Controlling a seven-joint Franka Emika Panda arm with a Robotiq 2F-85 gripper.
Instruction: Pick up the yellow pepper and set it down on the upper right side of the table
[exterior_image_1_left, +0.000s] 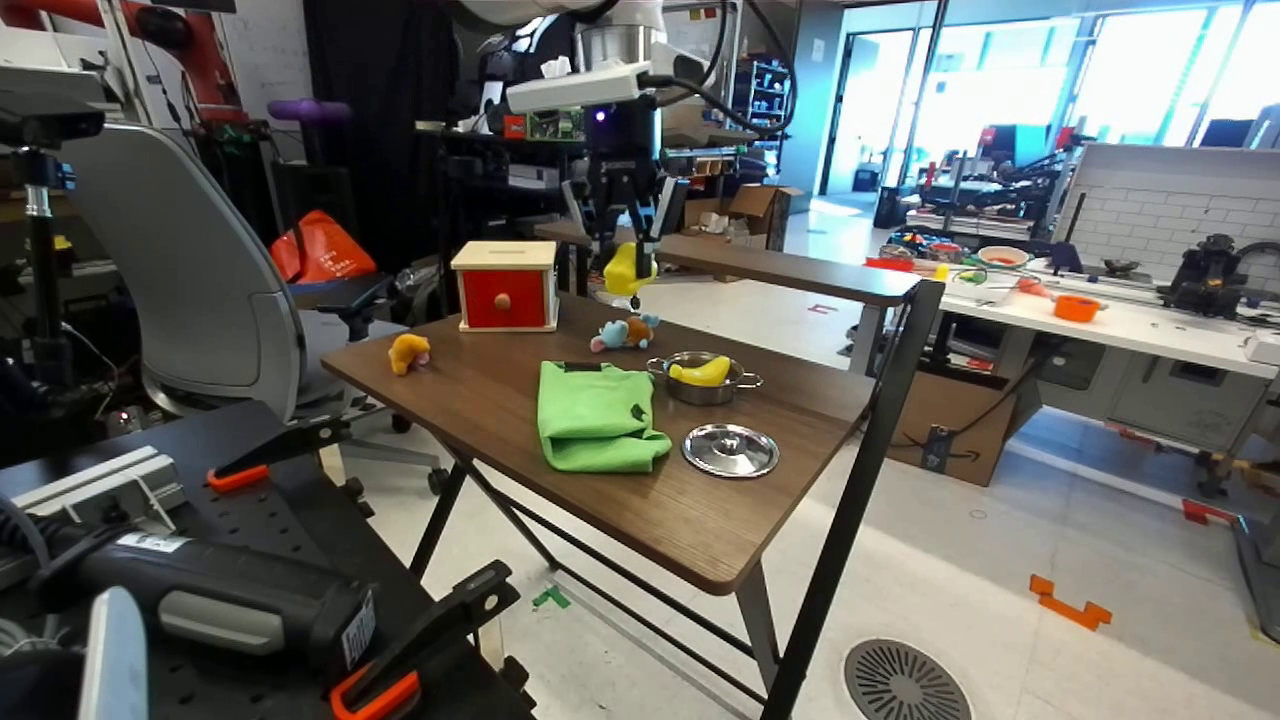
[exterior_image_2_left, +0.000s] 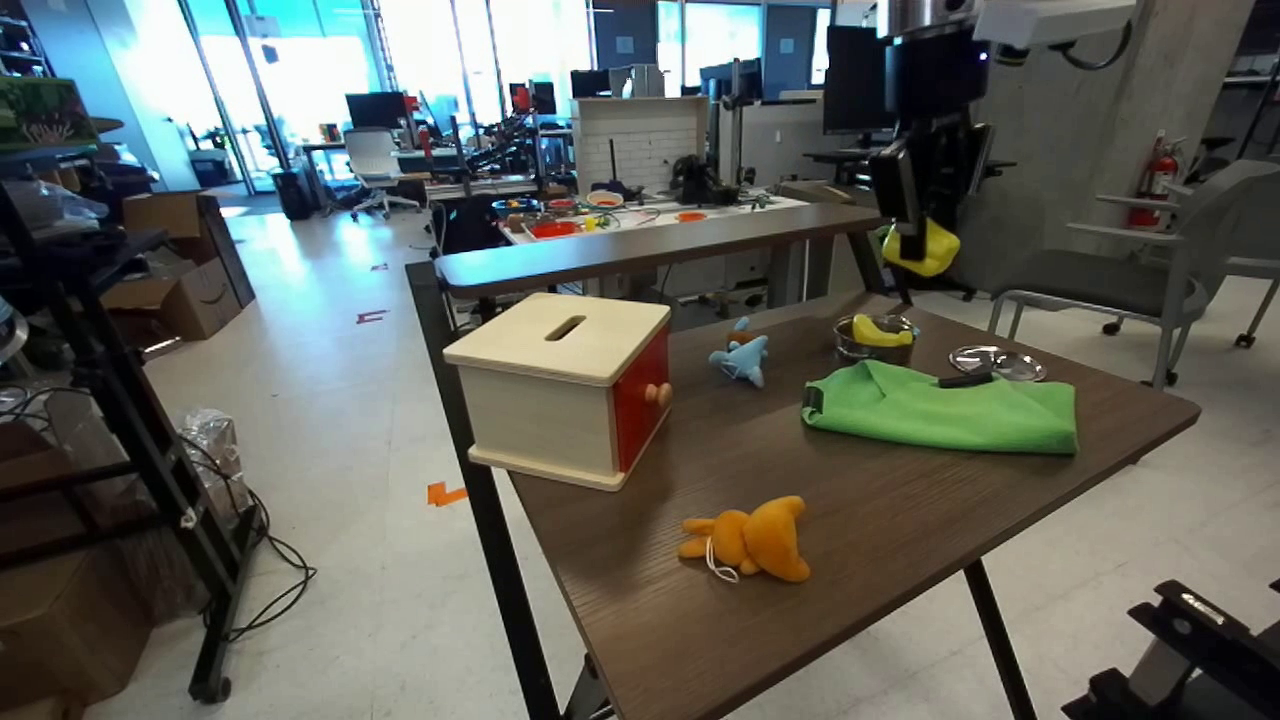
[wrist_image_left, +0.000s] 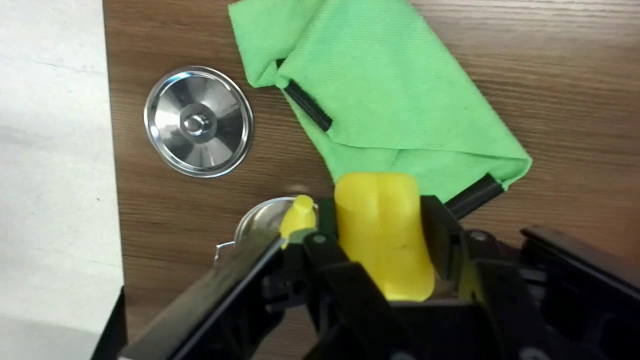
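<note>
The bright-yellow pepper (exterior_image_1_left: 628, 270) is held in the air above the brown wooden table (exterior_image_1_left: 480, 385). It also shows in an exterior view (exterior_image_2_left: 930, 250) and in the wrist view (wrist_image_left: 382, 235). My gripper (exterior_image_1_left: 626, 258) is shut on it, with one black finger on each side in the wrist view (wrist_image_left: 377, 222). In an exterior view the gripper (exterior_image_2_left: 922, 240) points downward, and one finger covers part of the pepper. The pepper touches nothing but the fingers. The table also shows in an exterior view (exterior_image_2_left: 880, 530) and in the wrist view (wrist_image_left: 555, 65).
On the table are a wooden box with red front (exterior_image_1_left: 507, 290), an orange plush (exterior_image_2_left: 750, 540), a blue-brown plush (exterior_image_1_left: 622, 333), a green cloth (exterior_image_1_left: 595, 415), a metal pot (exterior_image_1_left: 702, 395) holding a yellow banana-like item (exterior_image_2_left: 880, 332), and its lid (wrist_image_left: 199, 121). A raised shelf (exterior_image_1_left: 760, 266) runs along one edge.
</note>
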